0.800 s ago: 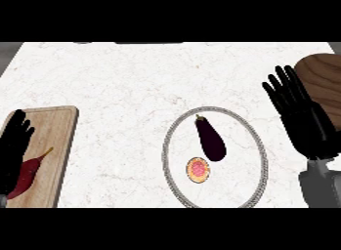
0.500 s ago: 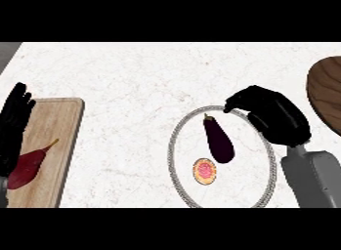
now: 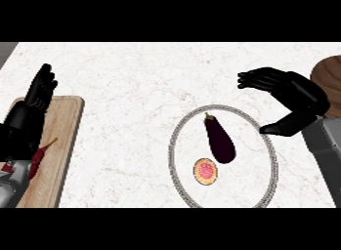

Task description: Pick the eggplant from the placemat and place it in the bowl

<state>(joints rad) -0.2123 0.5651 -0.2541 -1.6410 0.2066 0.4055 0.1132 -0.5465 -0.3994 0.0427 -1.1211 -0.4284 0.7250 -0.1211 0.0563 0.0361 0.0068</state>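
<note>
A dark purple eggplant (image 3: pixel 219 138) lies lengthwise on a white oval placemat (image 3: pixel 256 188) with a grey rim, right of centre. The brown wooden bowl (image 3: pixel 336 80) shows partly at the right edge. My right hand (image 3: pixel 295 95) hovers above and to the right of the eggplant, between it and the bowl, fingers spread and bent, thumb pointing toward the mat, holding nothing. My left hand (image 3: pixel 25 119) rests open with fingers up at the left edge.
A round slice with a pink centre (image 3: pixel 205 171) lies on the placemat just below the eggplant. A wooden cutting board (image 3: pixel 65 141) sits at the left with a red chili (image 3: pixel 37 158) on it, partly behind my left hand.
My right hand has swung in from the right toward the placemat and turned over, fingers bending. The view has shifted, so the placemat and eggplant sit further right.
</note>
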